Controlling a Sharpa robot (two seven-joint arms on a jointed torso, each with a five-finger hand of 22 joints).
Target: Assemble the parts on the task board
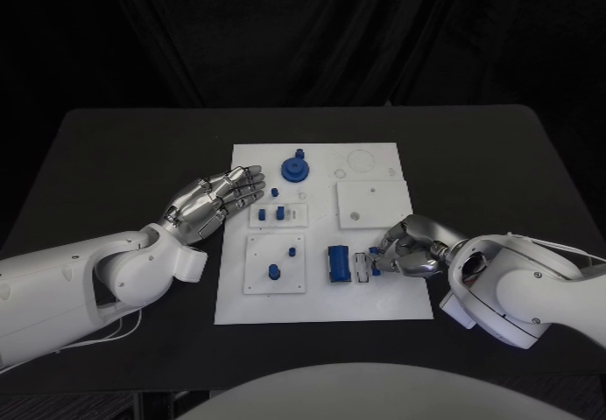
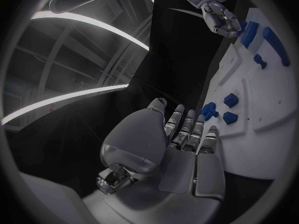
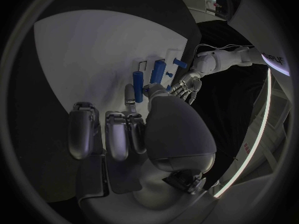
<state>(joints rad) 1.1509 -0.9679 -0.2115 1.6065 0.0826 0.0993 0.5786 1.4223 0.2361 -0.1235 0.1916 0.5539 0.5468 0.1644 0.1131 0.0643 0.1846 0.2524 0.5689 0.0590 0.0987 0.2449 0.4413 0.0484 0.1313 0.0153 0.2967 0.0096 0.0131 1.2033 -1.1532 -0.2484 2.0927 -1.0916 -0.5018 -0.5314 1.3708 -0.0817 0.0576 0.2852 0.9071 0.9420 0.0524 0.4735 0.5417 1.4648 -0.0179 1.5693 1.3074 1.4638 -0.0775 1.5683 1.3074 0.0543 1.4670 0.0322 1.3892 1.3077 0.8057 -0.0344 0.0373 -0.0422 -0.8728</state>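
White and smooth, the left arm comes in from the lower left of the head view, and its silver left hand [image 1: 217, 203] lies flat with the fingers stretched out and a little apart, holding nothing; the fingertips reach just over the left edge of the white rectangular task board [image 1: 379, 302], which lies in the middle of the black table [image 1: 114, 149]. Just beside these fingertips a small blue peg [image 1: 276, 191] stands near the upper left of the board, and above it, toward the top of the board, sits a round blue part with a knob [image 1: 296, 168]. Lower, in the left half of the board, a small white plate carries two short blue pegs [image 1: 271, 213], and under it a larger white square plate [image 1: 257, 280] holds a blue round piece [image 1: 273, 273]. In the middle of the lower part of the board stands a blue upright block [image 1: 339, 264]. To the right of it, the silver right hand [image 1: 406, 247] is held above the board with its fingers curled inward, beside a thin dark frame [image 1: 362, 267]; I cannot tell whether the fingers pinch anything. Above this hand a plain white square plate [image 1: 374, 204] lies on the right half of the board.
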